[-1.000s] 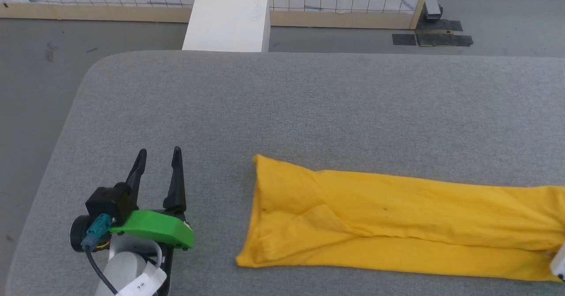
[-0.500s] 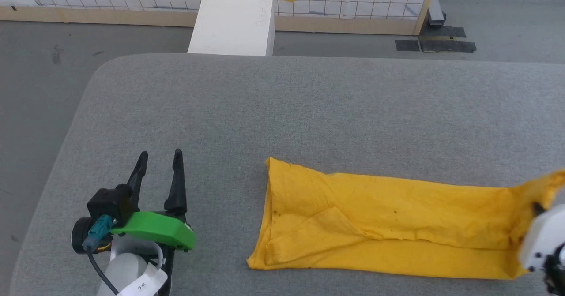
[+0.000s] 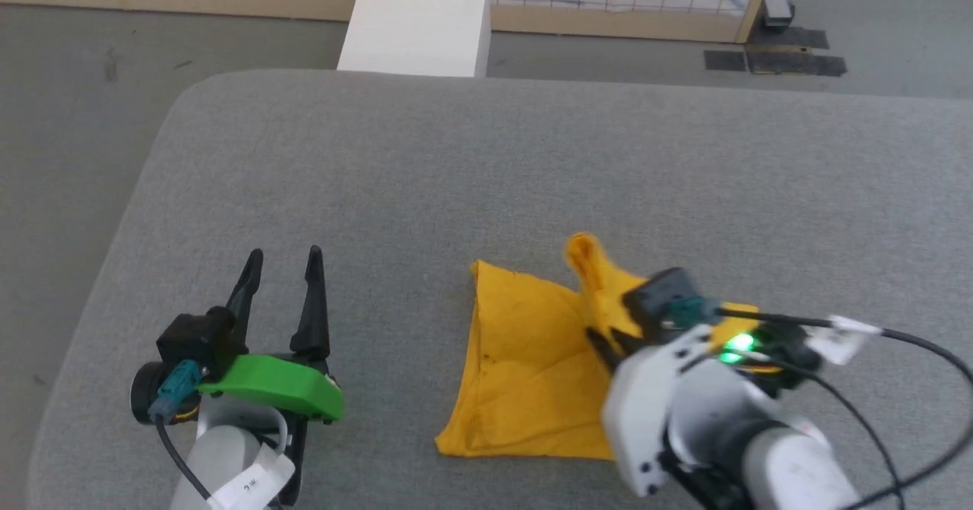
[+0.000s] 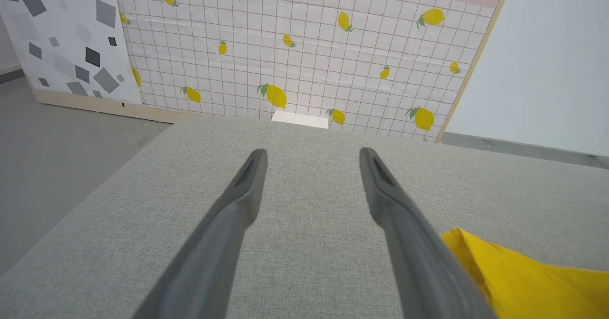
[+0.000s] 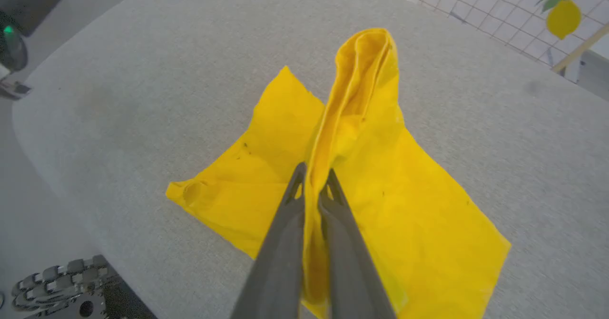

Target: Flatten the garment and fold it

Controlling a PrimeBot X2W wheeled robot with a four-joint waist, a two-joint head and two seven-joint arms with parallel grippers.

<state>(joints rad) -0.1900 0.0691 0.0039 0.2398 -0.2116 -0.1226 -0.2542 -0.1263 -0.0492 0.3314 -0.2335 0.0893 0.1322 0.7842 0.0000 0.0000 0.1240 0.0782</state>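
Right gripper (image 5: 314,180), clamped on the garment (image 5: 418,190) end, carried it leftward over itself; left gripper (image 3: 283,258) idle, jaws apart. Risk: bunched cloth might have slipped the narrow pinch, landing crooked.

The yellow cloth garment (image 5: 418,205) is looking thin, matt and creased; the grey woven-fabric surface (image 3: 456,160) is looking rough

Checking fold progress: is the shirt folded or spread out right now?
Partly folded: the shirt lies doubled, one end pinched upright in the shut right gripper.
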